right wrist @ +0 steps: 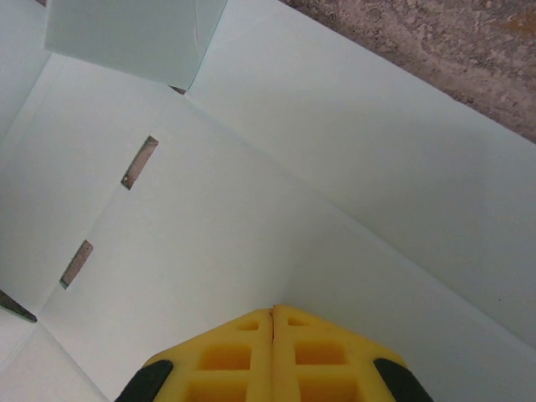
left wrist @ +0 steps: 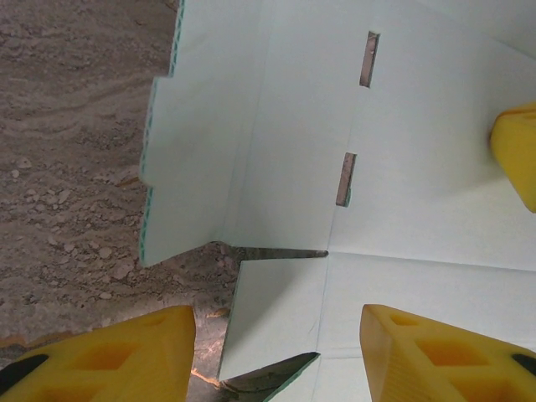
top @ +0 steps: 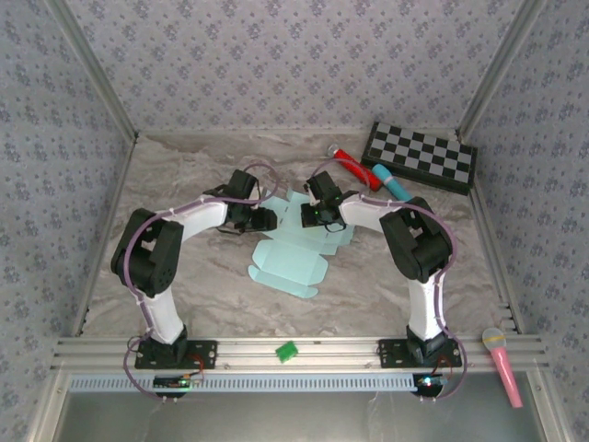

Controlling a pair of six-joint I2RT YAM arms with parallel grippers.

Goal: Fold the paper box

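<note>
The paper box (top: 287, 265) is a pale sky-blue die-cut sheet lying mid-table, partly raised at its far end between the two grippers. My left gripper (top: 264, 219) is at the sheet's far left edge. In the left wrist view its yellow fingers (left wrist: 109, 356) stand wide open, with a small flap of the paper box (left wrist: 285, 310) between them and a side panel with slots tilted up beyond. My right gripper (top: 318, 214) is over the far part of the sheet. In the right wrist view its fingertips (right wrist: 273, 313) are shut together, resting against a flat panel of the paper box (right wrist: 251, 209).
A folded checkerboard (top: 421, 157) lies at the back right, with a red cylinder (top: 351, 163) and a blue marker (top: 392, 183) beside it. A small green piece (top: 286, 351) sits on the front rail and a pink microphone (top: 502, 365) at the front right.
</note>
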